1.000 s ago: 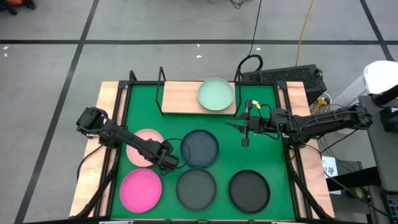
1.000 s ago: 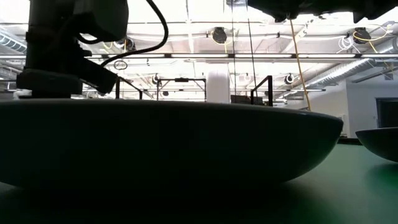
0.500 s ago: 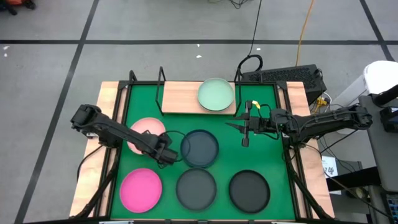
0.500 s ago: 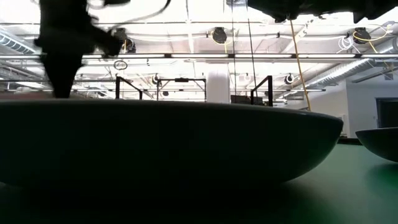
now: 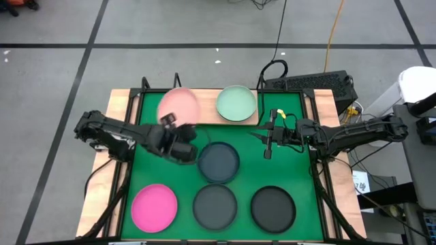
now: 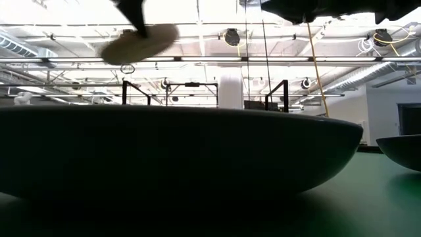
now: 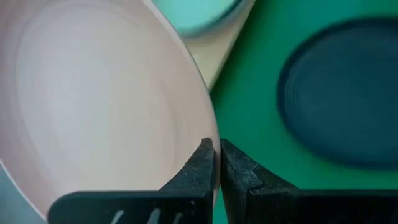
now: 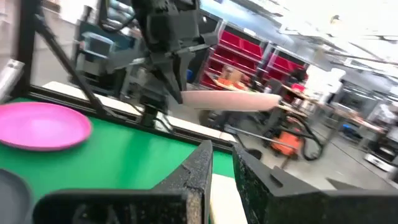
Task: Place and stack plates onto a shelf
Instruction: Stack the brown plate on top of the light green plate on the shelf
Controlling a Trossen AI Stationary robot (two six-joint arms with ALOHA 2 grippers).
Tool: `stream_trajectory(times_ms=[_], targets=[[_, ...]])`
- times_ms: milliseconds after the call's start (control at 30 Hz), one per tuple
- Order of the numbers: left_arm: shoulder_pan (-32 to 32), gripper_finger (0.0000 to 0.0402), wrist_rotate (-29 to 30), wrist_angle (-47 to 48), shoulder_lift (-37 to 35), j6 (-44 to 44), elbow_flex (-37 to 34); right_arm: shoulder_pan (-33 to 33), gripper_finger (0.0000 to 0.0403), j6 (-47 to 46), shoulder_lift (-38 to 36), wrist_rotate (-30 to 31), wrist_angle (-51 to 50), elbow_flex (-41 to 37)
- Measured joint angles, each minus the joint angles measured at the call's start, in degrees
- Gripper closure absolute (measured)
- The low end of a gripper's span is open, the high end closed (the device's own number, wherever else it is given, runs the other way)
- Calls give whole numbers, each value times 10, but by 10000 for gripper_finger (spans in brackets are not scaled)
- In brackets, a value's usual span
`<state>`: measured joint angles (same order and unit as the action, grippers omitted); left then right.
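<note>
My left gripper (image 5: 168,121) is shut on the pale pink plate (image 5: 178,105), which hangs in the air over the left half of the light-wood shelf (image 5: 204,112). The low view shows the plate (image 6: 138,41) from below, and the right wrist view shows the plate (image 8: 230,99) edge-on. The pale green plate (image 5: 236,103) rests by its base on the shelf's right half. My right gripper (image 5: 262,137) hovers over the mat just right of the shelf, fingers drawn together and holding nothing. My left gripper pinches the pale pink plate by its rim (image 7: 208,134) on the side nearest the table's near edge, one finger (image 7: 202,165) on the inner face and the other (image 7: 239,171) outside. The fingers reach in from the near side. The plate is lifted clear, roughly level, and extends away toward the shelf.
On the green mat (image 5: 286,170) lie a hot pink plate (image 5: 154,207) and three dark plates (image 5: 218,162), (image 5: 214,206), (image 5: 273,208). One dark plate (image 6: 177,151) fills the low view. Black wire supports (image 5: 177,82) stand at the shelf's left and right ends.
My left gripper has lifted the pale pink plate off the mat's left side. It has carried the plate up and toward the far edge until it hangs over the shelf's left half. The right arm has kept still.
</note>
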<state>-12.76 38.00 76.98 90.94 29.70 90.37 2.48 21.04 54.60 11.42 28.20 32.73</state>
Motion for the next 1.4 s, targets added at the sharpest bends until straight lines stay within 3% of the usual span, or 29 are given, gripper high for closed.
stream_trajectory(times_ms=[167, 300, 367, 533, 633, 1000, 1400], targets=[[87, 391, -11, -182, 6, -247, 0, 1, 353, 7, -27, 46, -18, 0], [152, 391, -72, -321, 15, -422, -14, 3, 353, 7, -63, 68, -46, 0], [179, 391, -115, -391, 21, -490, -21, 3, 353, 4, -81, 68, -65, 0], [223, 392, -192, -455, 57, -614, -24, 3, 353, -1, -113, 68, -132, 0], [237, 392, -210, -504, 91, -651, -24, 3, 353, -7, -129, 68, -156, 0], [274, 387, -226, -524, 206, -718, -24, 4, 353, -38, -148, 69, -200, 0], [279, 357, -226, -527, 210, -699, -24, 2, 353, -29, -147, 70, -194, 0]])
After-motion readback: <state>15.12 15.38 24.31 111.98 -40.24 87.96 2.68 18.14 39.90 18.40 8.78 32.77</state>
